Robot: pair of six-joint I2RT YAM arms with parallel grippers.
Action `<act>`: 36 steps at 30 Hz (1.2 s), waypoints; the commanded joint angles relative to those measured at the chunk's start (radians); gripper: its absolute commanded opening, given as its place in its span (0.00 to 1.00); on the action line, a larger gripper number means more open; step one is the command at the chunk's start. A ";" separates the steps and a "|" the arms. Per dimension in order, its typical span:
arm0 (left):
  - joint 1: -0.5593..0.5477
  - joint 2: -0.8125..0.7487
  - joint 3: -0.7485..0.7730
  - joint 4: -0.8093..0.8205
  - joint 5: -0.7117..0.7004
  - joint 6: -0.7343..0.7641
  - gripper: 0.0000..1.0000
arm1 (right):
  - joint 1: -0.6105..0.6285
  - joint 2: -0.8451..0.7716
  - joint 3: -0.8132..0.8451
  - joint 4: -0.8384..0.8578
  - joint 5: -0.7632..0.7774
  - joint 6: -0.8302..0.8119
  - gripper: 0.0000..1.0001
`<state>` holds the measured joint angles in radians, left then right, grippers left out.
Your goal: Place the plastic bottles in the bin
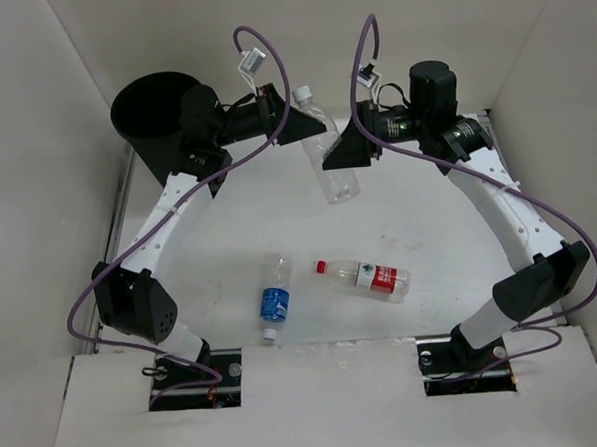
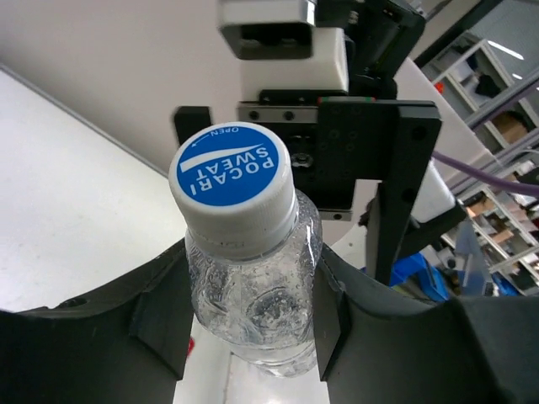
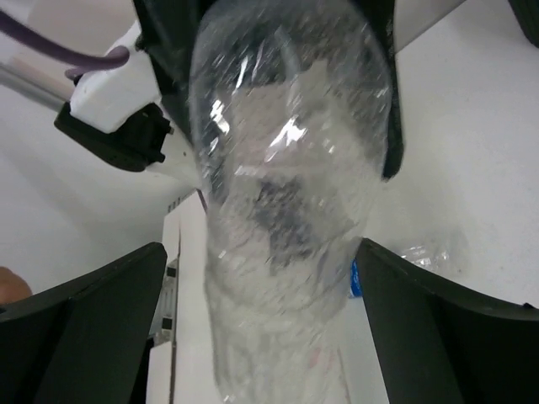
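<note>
The clear bottle (image 2: 253, 295) in your left gripper (image 2: 248, 324) has a white cap (image 2: 232, 181), blue-topped with white lettering. Nearward of the gripper: a blue-label bottle (image 1: 274, 297) and a red-label bottle (image 1: 369, 276), red-capped. The bin (image 1: 122, 105) is black.

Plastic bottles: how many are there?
3. A clear unlabelled bottle in the left gripper, a blue-label bottle and a red-label bottle lying on the table. Others may be hidden.

Both arms reach far forward and bend inward toward each other. The left gripper (image 1: 291, 119) has its jaws closed on the upper body of the clear bottle (image 1: 333, 172). The right gripper (image 1: 340, 153) has its jaws wide apart.
</note>
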<state>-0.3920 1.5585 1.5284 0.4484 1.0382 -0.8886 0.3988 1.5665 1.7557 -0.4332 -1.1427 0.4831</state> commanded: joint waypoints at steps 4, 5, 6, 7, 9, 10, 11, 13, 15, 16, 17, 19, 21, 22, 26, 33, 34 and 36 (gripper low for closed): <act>0.256 -0.044 0.070 -0.074 0.020 0.131 0.00 | -0.152 -0.057 -0.105 -0.025 -0.023 -0.098 1.00; 0.315 -0.046 0.087 -0.079 0.016 0.140 0.00 | -0.186 -0.057 -0.117 -0.044 -0.023 -0.122 1.00; 0.377 -0.043 0.111 -0.080 0.019 0.155 0.00 | -0.218 -0.059 -0.124 -0.070 -0.025 -0.148 1.00; 0.441 -0.038 0.136 -0.083 0.014 0.169 0.00 | -0.246 -0.062 -0.130 -0.097 -0.019 -0.184 1.00; 0.555 -0.012 0.205 -0.097 0.011 0.186 0.00 | -0.278 -0.069 -0.140 -0.156 0.000 -0.262 1.00; 0.610 0.004 0.243 -0.105 0.003 0.183 0.00 | -0.285 -0.074 -0.150 -0.186 0.017 -0.303 1.00; 0.655 0.023 0.284 -0.117 -0.001 0.181 0.00 | -0.288 -0.079 -0.159 -0.217 0.033 -0.345 1.00; 0.733 0.055 0.352 -0.122 -0.016 0.188 0.00 | -0.286 -0.089 -0.188 -0.265 0.055 -0.406 1.00; 0.793 0.081 0.392 -0.114 -0.038 0.210 0.00 | -0.283 -0.105 -0.222 -0.280 0.067 -0.432 1.00; 0.820 0.092 0.401 -0.112 -0.052 0.238 0.00 | -0.282 -0.112 -0.234 -0.279 0.070 -0.434 1.00; 0.836 0.097 0.403 -0.114 -0.064 0.273 0.00 | -0.282 -0.123 -0.248 -0.274 0.073 -0.434 1.00; 0.871 0.106 0.394 -0.134 -0.128 0.396 0.00 | -0.282 -0.143 -0.262 -0.263 0.074 -0.426 1.00; 0.877 0.109 0.385 -0.169 -0.191 0.526 0.00 | -0.282 -0.160 -0.265 -0.256 0.075 -0.414 1.00; 0.871 0.120 0.388 -0.204 -0.226 0.606 0.00 | -0.282 -0.169 -0.256 -0.254 0.075 -0.407 1.00; 0.821 0.149 0.397 -0.283 -0.305 0.802 0.00 | -0.303 -0.191 -0.210 -0.253 0.074 -0.371 1.00; 0.718 0.186 0.372 -0.390 -0.417 1.060 0.19 | -0.328 -0.266 -0.215 -0.236 0.055 -0.318 1.00; 0.712 0.186 0.369 -0.398 -0.420 1.070 0.34 | -0.332 -0.278 -0.232 -0.228 0.055 -0.311 1.00; 0.700 0.183 0.351 -0.387 -0.441 1.076 0.81 | -0.337 -0.307 -0.269 -0.211 0.063 -0.305 1.00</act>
<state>0.3153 1.7763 1.8851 0.0399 0.6460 0.0887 0.0711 1.3128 1.5097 -0.6930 -1.0622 0.1577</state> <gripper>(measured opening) 0.729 0.999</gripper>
